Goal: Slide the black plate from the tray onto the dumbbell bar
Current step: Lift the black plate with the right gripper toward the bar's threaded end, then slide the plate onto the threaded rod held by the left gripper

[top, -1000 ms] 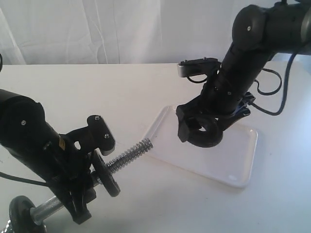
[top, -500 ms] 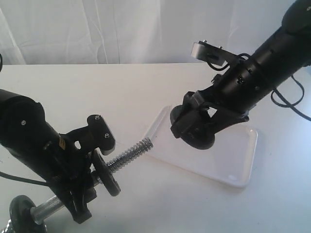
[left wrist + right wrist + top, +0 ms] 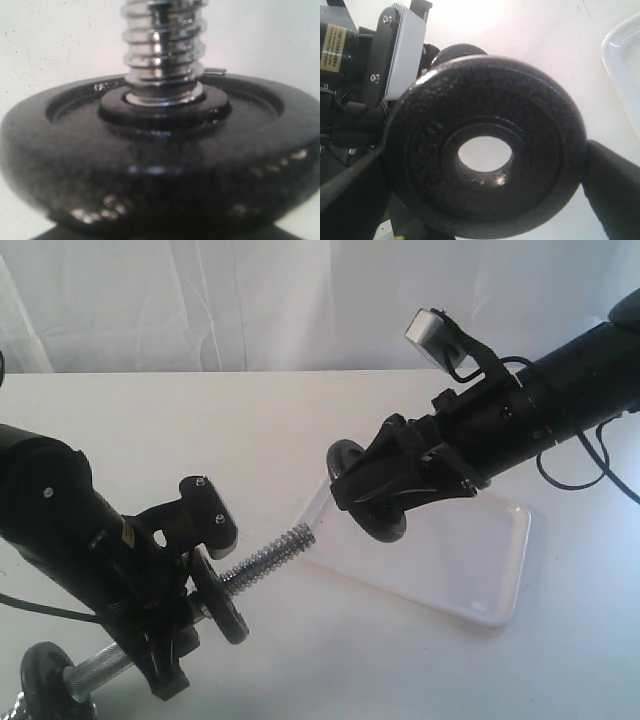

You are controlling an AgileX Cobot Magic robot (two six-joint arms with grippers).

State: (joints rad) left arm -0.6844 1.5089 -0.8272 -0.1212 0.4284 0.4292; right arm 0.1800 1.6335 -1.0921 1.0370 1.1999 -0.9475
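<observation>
My right gripper (image 3: 380,490) is shut on the black plate (image 3: 347,458) and holds it in the air over the left end of the white tray (image 3: 485,585). The plate stands nearly on edge, a short gap from the threaded tip of the dumbbell bar (image 3: 285,543). In the right wrist view the black plate (image 3: 540,120) fills the frame between my fingers (image 3: 615,187), and white table shows through its centre hole. My left gripper (image 3: 185,605) grips the bar at the lower left. In the left wrist view the bar (image 3: 163,45) runs up out of another disc (image 3: 160,165).
A second black disc (image 3: 222,598) sits on the bar just ahead of my left gripper. A third disc (image 3: 45,672) is at the bar's far end by the bottom left corner. The left arm (image 3: 395,50) shows behind the plate. A white curtain backs the table.
My right gripper has raised the black plate higher, swung it left and tipped it from flat to nearly on edge, closer to the bar's threaded tip. The left arm has not moved.
</observation>
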